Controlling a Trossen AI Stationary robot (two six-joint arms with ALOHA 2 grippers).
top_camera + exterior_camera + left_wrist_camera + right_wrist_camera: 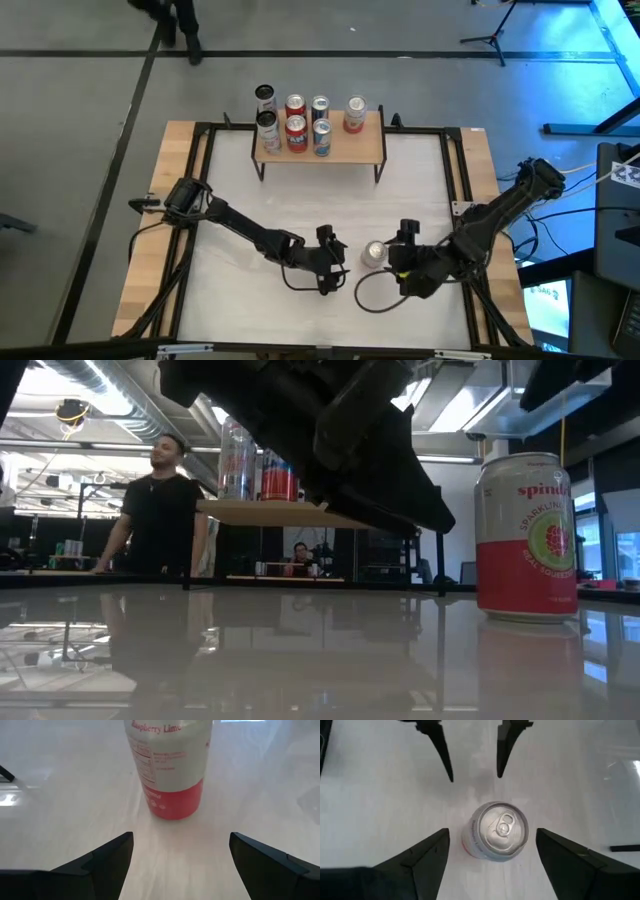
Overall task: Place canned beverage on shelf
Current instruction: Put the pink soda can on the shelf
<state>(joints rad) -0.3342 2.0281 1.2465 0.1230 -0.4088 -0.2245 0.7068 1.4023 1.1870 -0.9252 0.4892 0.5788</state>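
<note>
A red-and-white beverage can (374, 253) stands upright on its base on the white table top, near the front; it also shows in the low view (527, 535). My right gripper (492, 834) is open just above it, pointing down, one finger on either side of the can's silver top (499, 827), with a gap on each side. My left gripper (181, 837) is open and slanting downward, a short way to the can's left, with the can (170, 767) ahead of its fingertips. The shelf (345, 145), a light wooden board on black legs, stands at the far middle.
Several cans (295, 122) stand on the shelf's left and middle part, and one more can (355, 113) stands farther right. A black cable (370, 300) loops from my right gripper, above the table. A person (160, 510) stands beyond the table's far side.
</note>
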